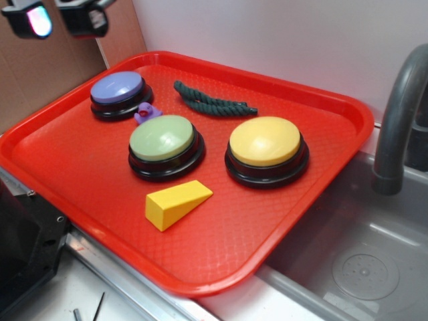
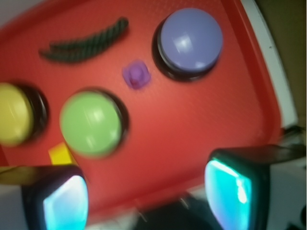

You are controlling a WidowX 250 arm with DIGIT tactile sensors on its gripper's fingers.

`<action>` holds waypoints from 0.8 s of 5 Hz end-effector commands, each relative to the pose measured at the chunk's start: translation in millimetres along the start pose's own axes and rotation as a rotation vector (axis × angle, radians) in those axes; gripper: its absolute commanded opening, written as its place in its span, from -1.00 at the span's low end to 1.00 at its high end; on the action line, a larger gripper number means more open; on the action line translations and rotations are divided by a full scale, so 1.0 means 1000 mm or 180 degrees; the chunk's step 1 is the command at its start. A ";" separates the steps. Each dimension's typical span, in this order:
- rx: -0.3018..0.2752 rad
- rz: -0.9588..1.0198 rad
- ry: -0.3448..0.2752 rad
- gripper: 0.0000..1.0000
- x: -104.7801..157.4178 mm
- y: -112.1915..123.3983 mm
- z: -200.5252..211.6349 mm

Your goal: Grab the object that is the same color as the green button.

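Observation:
The dark green twisted rope [image 1: 212,100] lies doubled over at the back of the red tray [image 1: 80,167], behind the buttons; it also shows in the wrist view [image 2: 84,41]. The pale green dome button [image 1: 162,140] on its black base sits mid-tray, also in the wrist view [image 2: 91,123]. My gripper [image 1: 63,17] hangs high above the tray's back left corner, far from the rope. Its jaws stand wide apart and hold nothing; the wrist view shows the gripper [image 2: 146,199] with glowing cyan pads [image 2: 225,191].
A purple dome button [image 1: 118,90] sits back left, a yellow dome button [image 1: 265,144] to the right. A small purple toy [image 1: 146,112] lies between the purple and green buttons. A yellow wedge block [image 1: 175,202] lies in front. A grey sink [image 1: 361,261] and faucet [image 1: 398,114] stand right.

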State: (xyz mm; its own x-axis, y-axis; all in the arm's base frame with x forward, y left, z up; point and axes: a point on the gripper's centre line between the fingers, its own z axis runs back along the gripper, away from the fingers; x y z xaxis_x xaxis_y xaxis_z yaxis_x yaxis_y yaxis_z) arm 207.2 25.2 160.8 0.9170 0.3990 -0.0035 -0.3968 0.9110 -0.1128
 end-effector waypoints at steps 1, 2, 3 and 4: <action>0.0024 0.0780 -0.0139 1.00 0.045 -0.009 0.010; 0.0024 0.0780 -0.0139 1.00 0.045 -0.009 0.010; 0.0024 0.0780 -0.0139 1.00 0.045 -0.009 0.010; -0.0006 0.1432 -0.0723 1.00 0.049 -0.012 -0.012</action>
State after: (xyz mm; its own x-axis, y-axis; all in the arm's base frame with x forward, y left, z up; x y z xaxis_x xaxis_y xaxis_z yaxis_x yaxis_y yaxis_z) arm 257.5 25.5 131.0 0.6297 0.7706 0.0987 -0.7632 0.6373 -0.1068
